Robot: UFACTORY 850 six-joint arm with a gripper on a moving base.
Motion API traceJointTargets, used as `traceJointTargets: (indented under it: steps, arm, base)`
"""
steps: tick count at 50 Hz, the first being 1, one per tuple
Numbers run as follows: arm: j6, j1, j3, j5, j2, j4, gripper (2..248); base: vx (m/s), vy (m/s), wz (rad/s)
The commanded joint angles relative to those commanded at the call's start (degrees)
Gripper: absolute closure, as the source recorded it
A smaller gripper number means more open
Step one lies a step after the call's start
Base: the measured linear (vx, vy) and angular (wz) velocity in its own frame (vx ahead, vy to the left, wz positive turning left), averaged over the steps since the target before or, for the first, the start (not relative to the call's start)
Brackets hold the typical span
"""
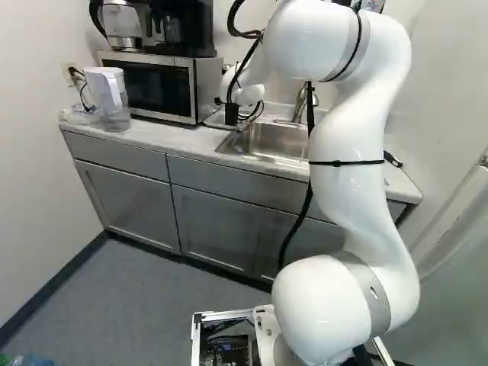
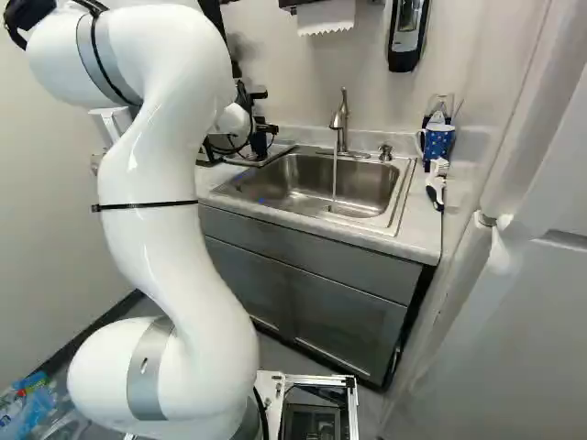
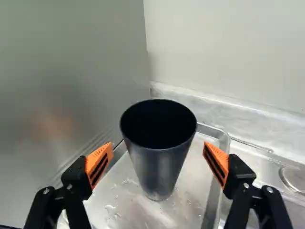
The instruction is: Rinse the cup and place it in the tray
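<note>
The table (image 1: 145,136) runs along the back wall, with a microwave (image 1: 164,86) on its left part in the left base view. A steel sink (image 2: 312,188) is let into it nearer its right edge in the right base view. Between microwave and sink, at the table's back edge, lies a metal tray (image 3: 193,183) with water drops on it. A pitcher (image 1: 108,99) stands near the table's left end. Behind the sink rises a faucet (image 2: 342,124), a thin stream of water (image 2: 334,179) falling from it. The dark cup (image 3: 157,164) stands upright in the tray, mouth up, in line with the gap between the fingers (image 2: 260,139). They are spread wider than the cup, space showing on both sides, their orange pads (image 3: 99,164) holding nothing. A blue mug (image 2: 438,142) stands by the table's back right corner.
</note>
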Motion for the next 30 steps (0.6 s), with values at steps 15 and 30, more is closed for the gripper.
traceJointTargets:
  steps: [15,30]
  arm:
    - [0.0,0.0,-0.06,0.0,0.18,0.0,3]
    - [0.0,0.0,-0.46,0.0,1.23,0.0,3]
  base:
    - [0.0,0.0,0.0]
    - [0.0,0.0,0.0]
